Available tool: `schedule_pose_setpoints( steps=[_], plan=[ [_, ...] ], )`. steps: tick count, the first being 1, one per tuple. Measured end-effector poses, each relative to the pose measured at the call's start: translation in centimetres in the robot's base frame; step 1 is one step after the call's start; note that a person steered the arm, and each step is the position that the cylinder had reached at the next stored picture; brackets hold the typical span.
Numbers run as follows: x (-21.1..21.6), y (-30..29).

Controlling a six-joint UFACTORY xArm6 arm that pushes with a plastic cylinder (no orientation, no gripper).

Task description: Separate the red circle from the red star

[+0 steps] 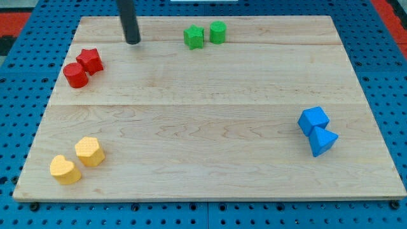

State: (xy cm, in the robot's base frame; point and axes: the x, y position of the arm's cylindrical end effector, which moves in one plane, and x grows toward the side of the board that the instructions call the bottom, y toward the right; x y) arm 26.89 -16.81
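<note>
The red circle (pixel 75 75) and the red star (pixel 90 60) sit touching each other near the left edge of the wooden board (pixel 210 127); the star is up and to the right of the circle. My tip (pixel 133 42) rests on the board near the view's top, to the right of and above the red star, with a clear gap between them. It touches no block.
A green star (pixel 194 37) and a green round block (pixel 218 32) sit together at the top middle. A blue cube (pixel 313 119) and a blue triangle (pixel 324 142) sit at the right. A yellow heart (pixel 65 170) and a yellow hexagon-like block (pixel 89 151) sit at the bottom left.
</note>
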Motion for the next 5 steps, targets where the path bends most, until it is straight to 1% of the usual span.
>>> schedule_pose_setpoints(
  steps=[1, 2, 3, 4, 5],
  plan=[
    [-1.5, -4.4],
    [0.4, -8.2],
    [4.7, -10.5],
    [8.0, -11.8],
    [9.2, -12.4]
  ],
)
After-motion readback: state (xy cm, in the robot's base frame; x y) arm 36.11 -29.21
